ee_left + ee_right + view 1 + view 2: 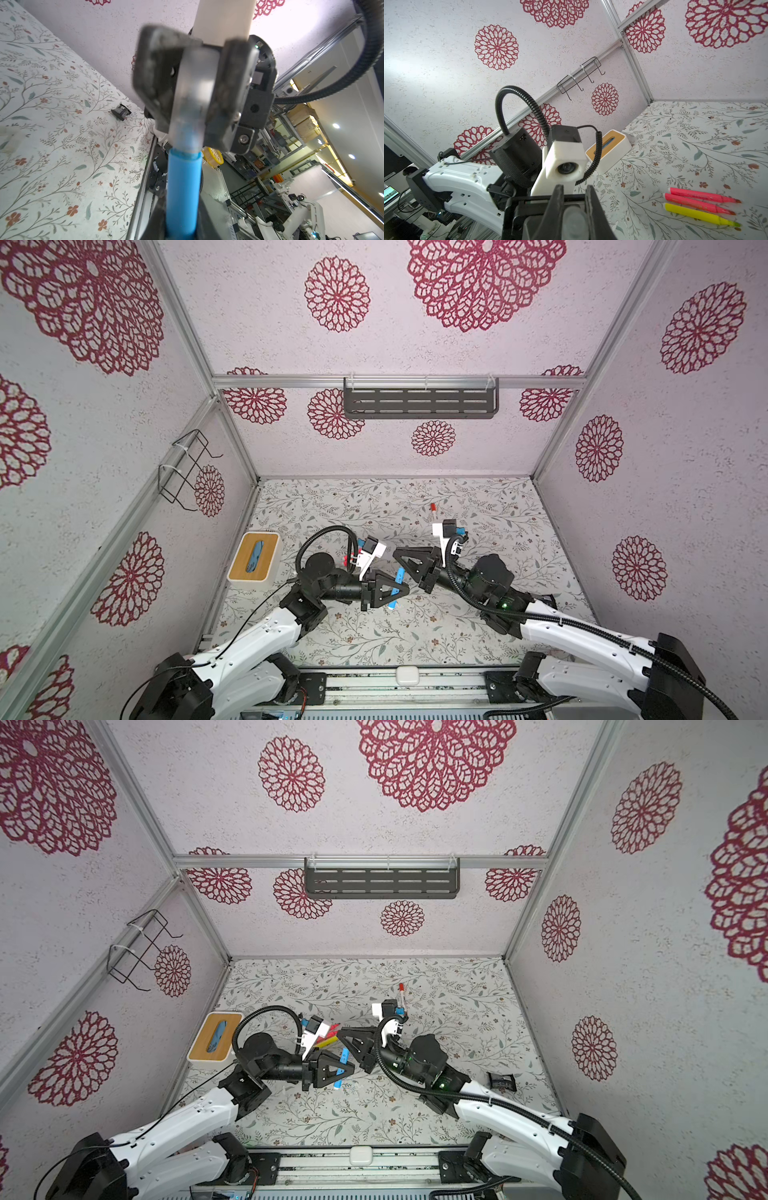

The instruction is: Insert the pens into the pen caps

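1. Gripping the blue pen [401, 576] across its barrel, the left tool [398, 590] is clamped on it above the desk [498, 531], near the middle and a little toward the front edge.
2. The right tool [397, 552] faces the left one over the middle of the desk. It is closed on a clear cap [575, 220], which sits between its two dark fingers [153, 79].
3. In the left wrist view the blue pen [182, 187] runs straight into that clear cap [195, 87]. The pen's end is inside the cap, and the cap's rim meets the blue barrel.
4. Two pink pens [699, 204] and a yellow pen [702, 216] lie flat on the desk near its middle, side by side and nearly parallel. Their tips are bare and all point the same way. In a top view they are only partly seen between the two arms [328, 1039].
5. A white pen [433, 512] with red ends lies alone toward the far edge of the desk, well apart from the others.
6. A tissue box [254, 556] with a wooden top stands at the left edge of the desk.
7. A small black thing [500, 1079] lies near the right edge, beside the right arm. It is too small to tell what it is.
8. A pale, blurred piece [10, 138] lies on the desk in the left wrist view. I cannot tell whether it is a cap.
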Robot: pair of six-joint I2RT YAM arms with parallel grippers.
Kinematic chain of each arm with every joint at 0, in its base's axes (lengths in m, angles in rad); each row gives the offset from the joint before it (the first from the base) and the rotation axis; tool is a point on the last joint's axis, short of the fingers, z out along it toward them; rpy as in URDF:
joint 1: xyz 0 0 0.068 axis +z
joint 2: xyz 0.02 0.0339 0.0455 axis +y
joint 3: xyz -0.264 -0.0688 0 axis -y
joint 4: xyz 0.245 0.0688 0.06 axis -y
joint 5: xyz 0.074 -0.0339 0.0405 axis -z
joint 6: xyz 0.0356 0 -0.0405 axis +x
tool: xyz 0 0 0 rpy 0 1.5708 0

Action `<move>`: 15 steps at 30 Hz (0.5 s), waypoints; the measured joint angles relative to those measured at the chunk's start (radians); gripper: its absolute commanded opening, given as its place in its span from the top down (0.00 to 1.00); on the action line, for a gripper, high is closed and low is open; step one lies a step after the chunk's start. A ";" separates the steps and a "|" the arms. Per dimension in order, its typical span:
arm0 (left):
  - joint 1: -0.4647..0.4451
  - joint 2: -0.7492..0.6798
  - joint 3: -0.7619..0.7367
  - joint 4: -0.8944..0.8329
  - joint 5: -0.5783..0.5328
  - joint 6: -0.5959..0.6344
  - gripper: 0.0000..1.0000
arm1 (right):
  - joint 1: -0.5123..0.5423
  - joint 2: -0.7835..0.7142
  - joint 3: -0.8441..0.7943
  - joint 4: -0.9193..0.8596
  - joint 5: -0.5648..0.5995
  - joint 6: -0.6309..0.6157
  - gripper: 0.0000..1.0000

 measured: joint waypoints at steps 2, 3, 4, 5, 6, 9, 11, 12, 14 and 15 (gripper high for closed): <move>0.010 0.007 0.000 0.025 0.027 -0.010 1.00 | 0.000 -0.011 -0.009 0.005 -0.003 0.001 1.00; 0.015 0.010 0.000 0.034 0.042 -0.017 1.00 | 0.001 -0.017 -0.013 0.005 -0.006 0.002 1.00; 0.018 0.013 0.000 0.043 0.051 -0.021 1.00 | 0.002 -0.023 -0.017 0.005 -0.009 0.002 1.00; 0.020 0.016 0.000 0.054 0.061 -0.026 1.00 | 0.002 -0.027 -0.019 0.003 -0.011 0.002 1.00; 0.021 0.020 0.000 0.065 0.071 -0.028 1.00 | 0.002 -0.032 -0.020 0.002 -0.018 0.001 1.00; 0.024 0.034 0.000 0.094 0.092 -0.037 1.00 | 0.002 -0.035 -0.018 -0.011 -0.025 -0.004 1.00; 0.031 0.045 0.000 0.109 0.104 -0.040 1.00 | 0.002 -0.034 -0.008 -0.032 -0.024 -0.012 1.00; 0.034 0.050 0.000 0.115 0.109 -0.042 1.00 | 0.002 -0.033 0.000 -0.048 -0.024 -0.018 1.00; 0.040 0.053 0.000 0.128 0.116 -0.044 1.00 | 0.002 -0.029 0.023 -0.081 -0.024 -0.031 1.00; 0.043 0.053 0.000 0.132 0.116 -0.044 1.00 | 0.002 -0.027 0.035 -0.098 -0.024 -0.039 1.00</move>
